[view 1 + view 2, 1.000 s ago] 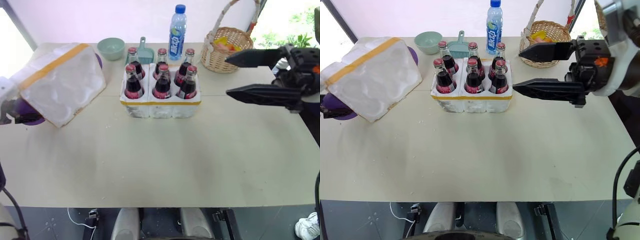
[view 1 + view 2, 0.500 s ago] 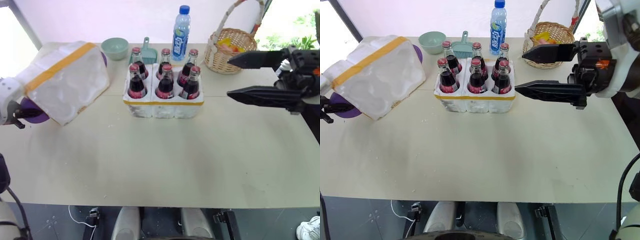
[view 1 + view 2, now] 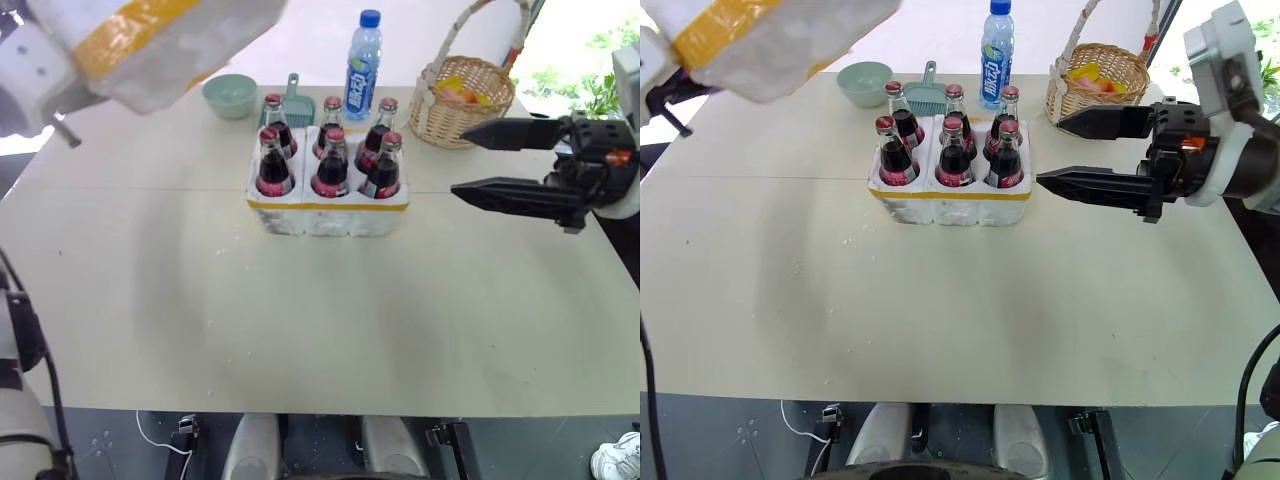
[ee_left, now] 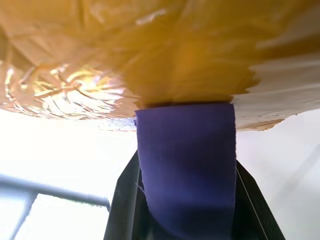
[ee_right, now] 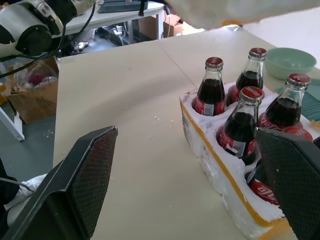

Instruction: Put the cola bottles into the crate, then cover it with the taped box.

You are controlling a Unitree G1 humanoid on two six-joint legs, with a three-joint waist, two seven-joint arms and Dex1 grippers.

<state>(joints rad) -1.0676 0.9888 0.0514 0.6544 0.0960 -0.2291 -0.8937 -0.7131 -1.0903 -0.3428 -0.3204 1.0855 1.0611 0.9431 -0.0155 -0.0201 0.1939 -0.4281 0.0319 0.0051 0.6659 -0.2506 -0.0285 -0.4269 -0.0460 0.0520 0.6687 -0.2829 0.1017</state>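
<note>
Six cola bottles seated in crate at table centre; red labels, script unreadable. Taped box aloft far left, clamped in left gripper. Right gripper gaping wide, empty, beside crate. Blue-capped water bottle print illegible.

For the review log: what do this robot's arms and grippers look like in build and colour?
The right gripper has two long, tapering black fingers on a black wrist block with a small orange marking, behind it a white and grey forearm casing. In the right wrist view the finger pads are finely cross-hatched. The left arm has a white shell; thin black cables run along both sides.
</note>
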